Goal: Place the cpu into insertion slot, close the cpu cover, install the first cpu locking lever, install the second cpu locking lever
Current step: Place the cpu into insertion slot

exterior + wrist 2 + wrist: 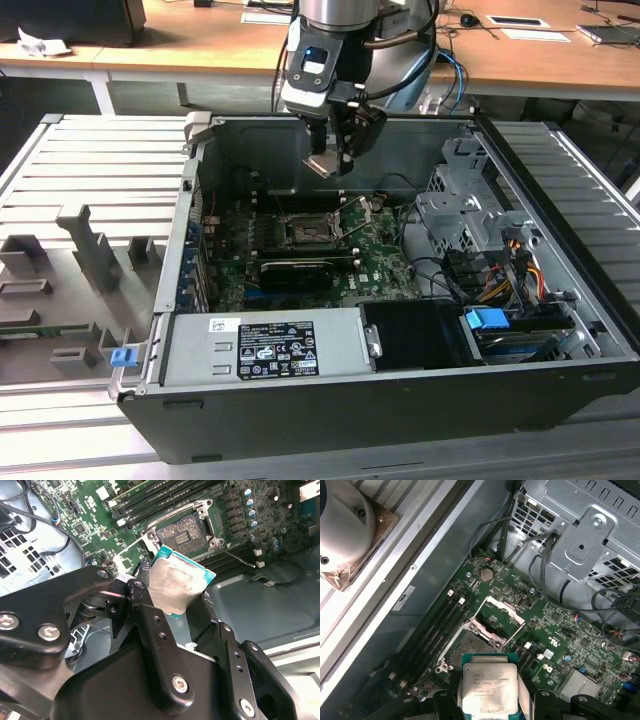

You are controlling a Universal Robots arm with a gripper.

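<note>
So here we've got the black two-finger gripper (pixel 328 158) in the upper middle of the exterior view, hanging over the open grey metal computer case (pixel 260 150). Its fingers (pixel 150 612) are pinched on the cpu (pixel 176 586), a small flat square chip with a pale silver-grey metal face and a teal edge. They grip it by two opposite edges, and we can see it in both wrist views, up in the air and well clear of the green circuit board (pixel 375 265). The insertion slot (pixel 470 647), a square black socket recess with a dark centre and a metal rim, lies uncovered on that board. In the exterior view it sits near the middle of the frame, below the gripper. The cpu cover (pixel 502 612), a thin square silver metal frame plate with a big cut-out centre, is swung open beside the socket, apart from the chip.
</note>
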